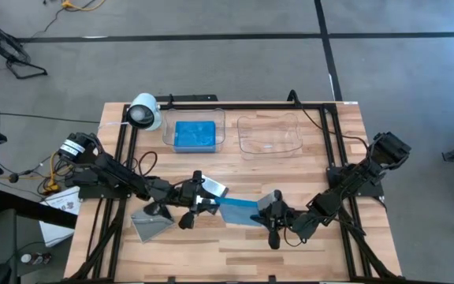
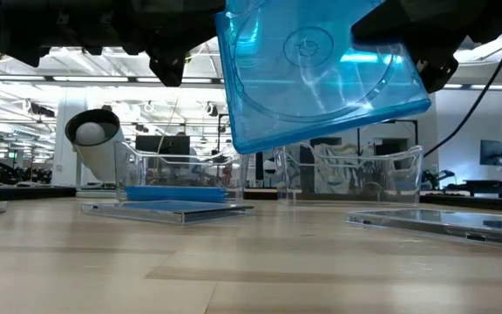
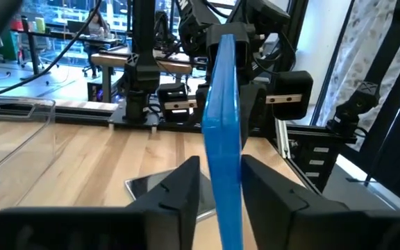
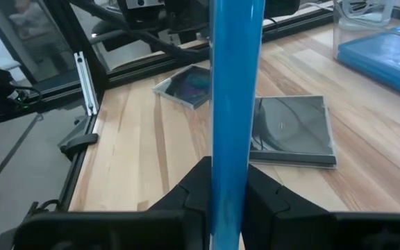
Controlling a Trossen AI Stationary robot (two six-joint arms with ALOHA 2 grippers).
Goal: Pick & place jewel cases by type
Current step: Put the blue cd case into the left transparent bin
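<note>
A: Readable labels or writing?

B: None legible on any item.

A: Count the jewel cases.

B: One blue jewel case (image 1: 238, 211) is held edge-on above the bench (image 1: 235, 248), between the two hands. Three clear jewel cases lie flat on the bench: one (image 1: 150, 225) toward the front left, one (image 1: 213, 189) beside the left arm, one under the right hand. Further back, a stack of blue cases (image 1: 195, 135) sits in the left clear tray (image 1: 221, 126); its number cannot be told. The right clear tray (image 1: 270, 135) stands beside it.

A: State of each hand?

B: The right hand (image 4: 226, 182) is clenched on the blue case's right edge. The left hand (image 3: 220, 182) straddles the opposite edge, fingers (image 3: 186, 182) either side; whether they press the case cannot be told.

A: Other items?

B: One white lamp (image 1: 143, 112) at the back left.
</note>
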